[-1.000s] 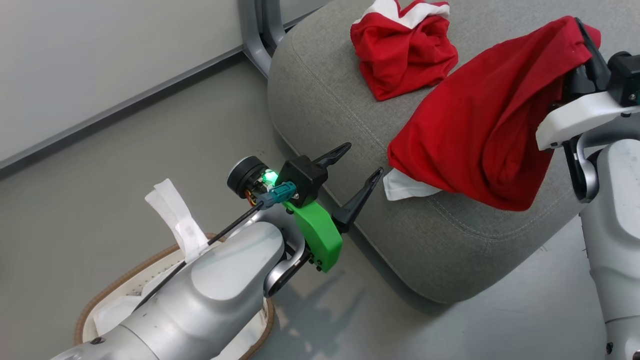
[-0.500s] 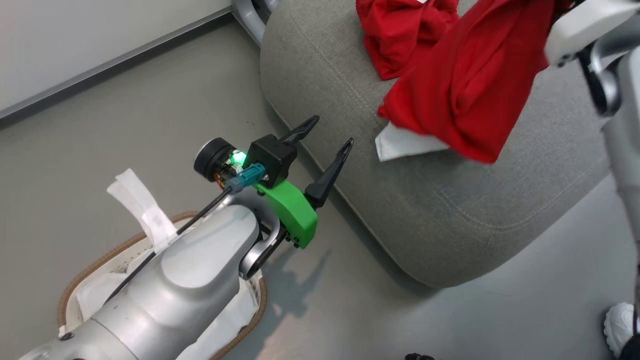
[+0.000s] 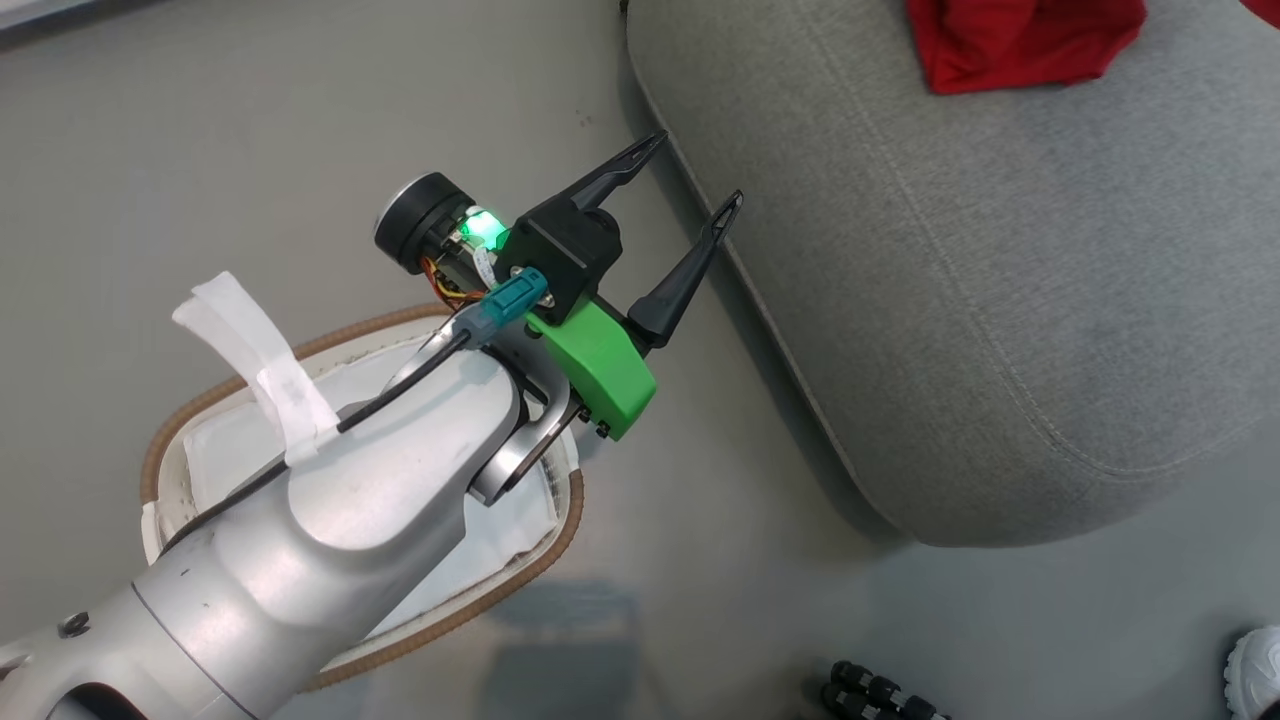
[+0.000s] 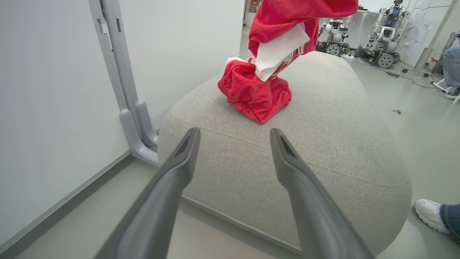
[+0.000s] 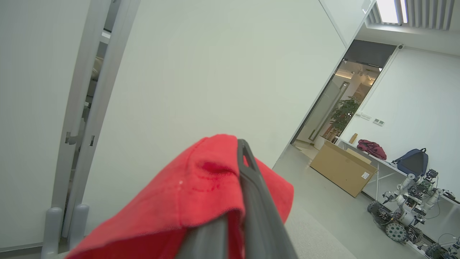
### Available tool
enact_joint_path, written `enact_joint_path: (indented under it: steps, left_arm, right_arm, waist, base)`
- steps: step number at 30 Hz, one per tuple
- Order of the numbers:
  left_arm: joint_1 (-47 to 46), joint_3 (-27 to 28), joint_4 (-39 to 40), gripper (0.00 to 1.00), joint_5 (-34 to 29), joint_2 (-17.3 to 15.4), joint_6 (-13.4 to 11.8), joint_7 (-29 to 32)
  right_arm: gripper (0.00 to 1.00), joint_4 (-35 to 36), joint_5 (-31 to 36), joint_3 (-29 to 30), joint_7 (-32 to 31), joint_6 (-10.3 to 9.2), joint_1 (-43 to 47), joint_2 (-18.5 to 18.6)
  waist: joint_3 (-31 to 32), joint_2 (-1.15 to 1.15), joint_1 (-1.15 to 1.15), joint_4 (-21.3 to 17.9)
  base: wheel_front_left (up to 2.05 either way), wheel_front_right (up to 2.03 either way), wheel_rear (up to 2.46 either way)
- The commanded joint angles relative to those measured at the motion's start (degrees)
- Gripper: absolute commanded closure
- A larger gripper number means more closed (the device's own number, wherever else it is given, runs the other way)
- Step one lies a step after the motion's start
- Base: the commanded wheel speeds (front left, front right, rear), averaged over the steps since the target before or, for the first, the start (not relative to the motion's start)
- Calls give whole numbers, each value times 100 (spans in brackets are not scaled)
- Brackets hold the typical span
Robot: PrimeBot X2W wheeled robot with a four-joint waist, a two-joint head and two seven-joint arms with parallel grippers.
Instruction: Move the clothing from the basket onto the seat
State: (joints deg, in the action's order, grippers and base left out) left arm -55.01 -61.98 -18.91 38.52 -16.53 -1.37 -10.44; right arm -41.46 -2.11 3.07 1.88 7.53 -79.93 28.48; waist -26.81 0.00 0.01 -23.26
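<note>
Tipping my head down has shifted the whole scene: the basket (image 3: 340, 338) now shows fuller and the seat (image 3: 1000, 300) has slid to the upper right. That is a move of the camera, not of them. My right claw (image 5: 242, 151) is pinched shut on a red garment (image 5: 187, 194), held high. From the left wrist view it slants down and left over the red heap (image 4: 255, 95) lying on the seat, and I cannot tell whether its white hem touches the heap. So the drop spot lies down and to the left of my right claw, the nearer arm; I judge lowering and letting go comes next. My left claw (image 3: 697, 170) stands wide apart and empty over the floor (image 3: 300, 150) between basket and seat, fingers aimed at the seat. What I see of the basket's inside is white liner (image 3: 230, 450); my forearm (image 3: 330, 520) hides part.
</note>
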Motion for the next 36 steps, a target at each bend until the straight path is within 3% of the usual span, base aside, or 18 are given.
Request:
enact_joint_path:
  steps: [1, 10, 16, 17, 19, 20, 26, 36]
  left_arm:
    - [-114, -14, 92, 0, -69, -61, -54, 51]
    - [-254, -140, 583, 0, -207, -163, -147, 306]
    - [-51, -215, 680, 0, -162, -274, -174, 352]
    - [-37, -217, 684, 0, -152, -291, -179, 349]
    - [10, -215, 682, 0, -122, -314, -196, 342]
    - [38, -216, 680, 0, -110, -324, -212, 344]
    - [156, -187, 646, 0, -36, -355, -256, 263]
    - [503, -17, 476, 0, 222, -345, -344, -91]
  right_arm:
    - [100, -129, 101, 95, 75, -8, 29, 30]
    - [100, -1336, 658, 1102, 694, -8, 825, -355]
    - [100, -2033, 875, 1253, 1094, -9, 1215, -700]
    - [93, -2127, 844, 1301, 1126, -8, 1263, -745]
    - [27, -2278, 832, 1319, 1196, -8, 1351, -868]
    - [0, -2322, 839, 1288, 1225, -8, 1388, -924]
    - [0, -2262, 618, 1017, 1324, -8, 1626, -1100]
    - [0, -978, -160, 159, 1336, -8, 2592, -843]
  waist:
    - [-577, 0, -1, 460]
    - [-986, 0, -1, 624]
    - [-964, 0, -1, 582]
    - [-945, 0, -1, 572]
    - [-891, 0, -1, 541]
    - [-862, 0, -1, 524]
    - [-615, 0, -1, 403]
    - [61, 0, -1, 318]
  base:
    - [0, 0, 0]
    - [0, 0, 0]
    - [0, 0, 0]
    - [0, 0, 0]
    - [0, 0, 0]
    - [0, 0, 0]
    - [0, 0, 0]
    - [0, 0, 0]
